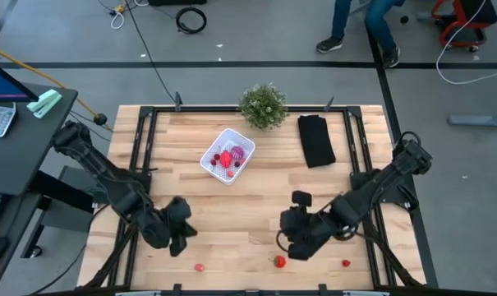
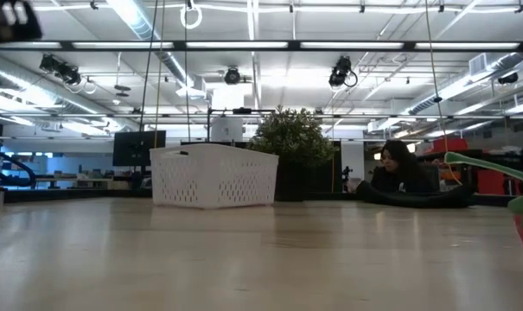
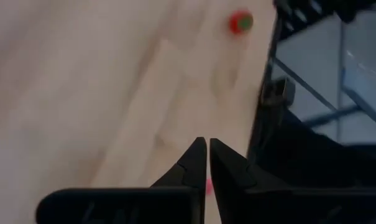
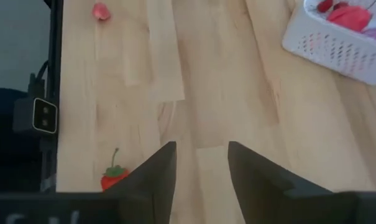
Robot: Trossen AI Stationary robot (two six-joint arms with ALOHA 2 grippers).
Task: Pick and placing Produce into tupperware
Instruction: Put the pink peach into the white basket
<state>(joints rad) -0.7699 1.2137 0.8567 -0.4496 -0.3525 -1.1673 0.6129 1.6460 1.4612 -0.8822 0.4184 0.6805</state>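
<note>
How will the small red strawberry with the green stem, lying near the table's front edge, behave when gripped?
The small red strawberry looks rounded and smooth, so it may roll or slip. It seems light. The open right gripper hovers beside it.

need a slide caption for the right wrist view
Right gripper open above the wooden table, a red strawberry beside its fingers and the white tupperware of produce ahead.

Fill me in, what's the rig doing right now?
Two arms are sorting toy produce into the white tupperware, which already holds several red pieces and a purple one. Three pieces remain loose along the table's near edge: a small red one, a strawberry-like one and another small red one. The right tool is open and empty, close to the strawberry-like piece. The left tool is shut, holding nothing, near the first loose piece.
</note>
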